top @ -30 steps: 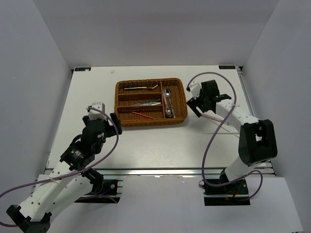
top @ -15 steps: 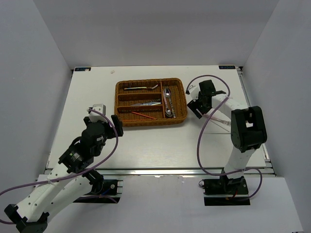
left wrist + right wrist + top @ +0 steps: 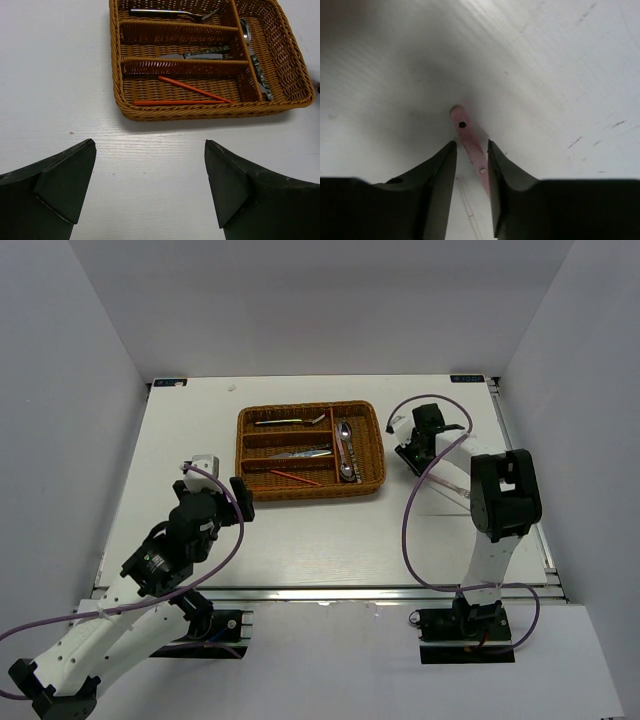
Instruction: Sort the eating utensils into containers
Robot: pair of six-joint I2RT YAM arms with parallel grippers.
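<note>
Scanning large to small: the white table (image 3: 300, 530) is noted as smooth and hard, so a thin handle lying flat on it may be skated sideways rather than lifted if fingertips are scraped along the surface. The wicker tray (image 3: 310, 493) is seen toward 12 o'clock of the table's centre, unanchored as far as can be judged. Its 3 o'clock wall could be clipped and the whole tray shoved if a load is carried across too low. The left gripper (image 3: 150, 143) is held at the tray's 7 o'clock, jaws spread wide with nothing between them, and little hazard is expected from it. The right gripper (image 3: 412, 455) sits low at the table by the tray's 3 o'clock, jaws set to a narrow gap either side of the pink-handled utensil (image 3: 470, 145). Whether the pads actually bite cannot be told. The hold appears to be placed near the handle's end, so the unseen far part may droop, pivot or slip out on a lift. Knife or fork cannot be made out, so a wrong slot could be chosen. Red chopsticks (image 3: 180, 102) lie in the 6 o'clock slot and spoons (image 3: 345, 450) in the crosswise slot, and either could be jostled by a careless drop.
</note>
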